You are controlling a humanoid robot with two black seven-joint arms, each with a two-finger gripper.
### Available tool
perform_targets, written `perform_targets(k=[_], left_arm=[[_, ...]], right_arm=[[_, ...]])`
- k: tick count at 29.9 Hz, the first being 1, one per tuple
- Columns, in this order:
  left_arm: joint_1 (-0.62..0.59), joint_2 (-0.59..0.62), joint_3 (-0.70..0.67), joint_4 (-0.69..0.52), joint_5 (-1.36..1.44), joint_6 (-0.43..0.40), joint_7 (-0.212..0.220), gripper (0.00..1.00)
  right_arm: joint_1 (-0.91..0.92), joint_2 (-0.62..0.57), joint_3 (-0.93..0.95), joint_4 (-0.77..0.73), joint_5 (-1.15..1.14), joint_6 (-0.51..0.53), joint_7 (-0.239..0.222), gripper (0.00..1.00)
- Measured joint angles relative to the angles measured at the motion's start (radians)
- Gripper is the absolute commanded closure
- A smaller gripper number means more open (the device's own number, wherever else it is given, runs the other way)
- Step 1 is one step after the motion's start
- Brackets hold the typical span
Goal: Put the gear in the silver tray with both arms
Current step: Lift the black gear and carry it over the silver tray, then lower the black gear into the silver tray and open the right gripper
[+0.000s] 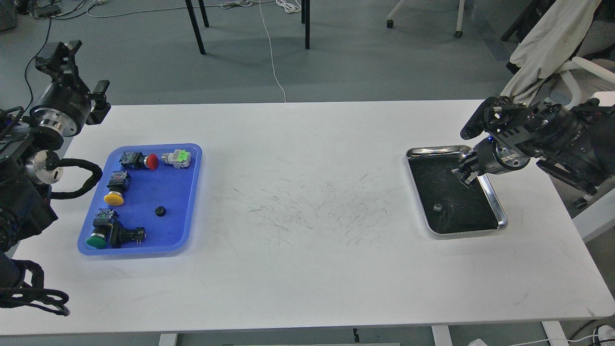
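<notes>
Polished steel with rounded corners and a raised rim, the silver tray (495,204) lies on the right part of the white table (307,269), its dark bottom mirror-like and faintly scratched. On that dark bottom, toward the near end, shows only a small pale reflection (437,207), apart from the rim. The right gripper (465,174) hangs over the tray's far right part, its black claw pointing down and to the left; it is seen small and dark, so I cannot tell whether its fingers are spread or closed, and nothing shows between them. Behind it the right arm is black and jointed, with a bright metal ring.

The tabletop is matte white, marked with a patch of fine dark scuffs at its middle.

On the left lies a blue plastic tray (190,192) with soft corners. It holds a red push button (142,160), a grey switch block with a green face (177,157), a yellow push button (116,189), a green push button (100,234), a black switch body (129,234) and a small black gear (160,210) lying alone.

The left gripper (79,67) is raised beyond the table's far left corner, its two black fingers well apart and empty, above a silver wrist ring.
</notes>
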Motion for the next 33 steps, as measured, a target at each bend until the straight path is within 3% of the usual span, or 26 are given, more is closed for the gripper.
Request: perform_targets(k=[10, 16, 19, 27, 30, 33], left_arm=[[0.008, -0.002, -0.001, 0.0, -0.001, 0.0, -0.012, 0.02], [0.007, -0.002, -0.001, 0.0, -0.001, 0.0, -0.012, 0.02], [0.007, -0.001, -0.001, 0.0, 0.0, 0.0, -0.013, 0.02], [0.007, 0.001, 0.0, 0.0, 0.0, 0.0, -0.014, 0.02], [0.008, 0.001, 0.0, 0.0, 0.0, 0.0, -0.014, 0.02], [0.01, 0.002, 0.001, 0.0, 0.0, 0.0, -0.014, 0.02]], right_arm=[[-0.033, 0.036, 0.001, -0.035, 0.001, -0.019, 0.0, 0.96], [-0.04, 0.043, 0.002, -0.045, 0.002, -0.031, 0.0, 0.75], [-0.043, 0.046, 0.004, -0.048, 0.002, -0.04, 0.0, 0.43], [-0.032, 0.047, 0.019, -0.05, 0.017, -0.049, 0.0, 0.38], [-0.031, 0.047, 0.032, -0.05, 0.017, -0.05, 0.0, 0.28], [-0.027, 0.042, 0.078, -0.052, 0.02, -0.05, 0.0, 0.27]])
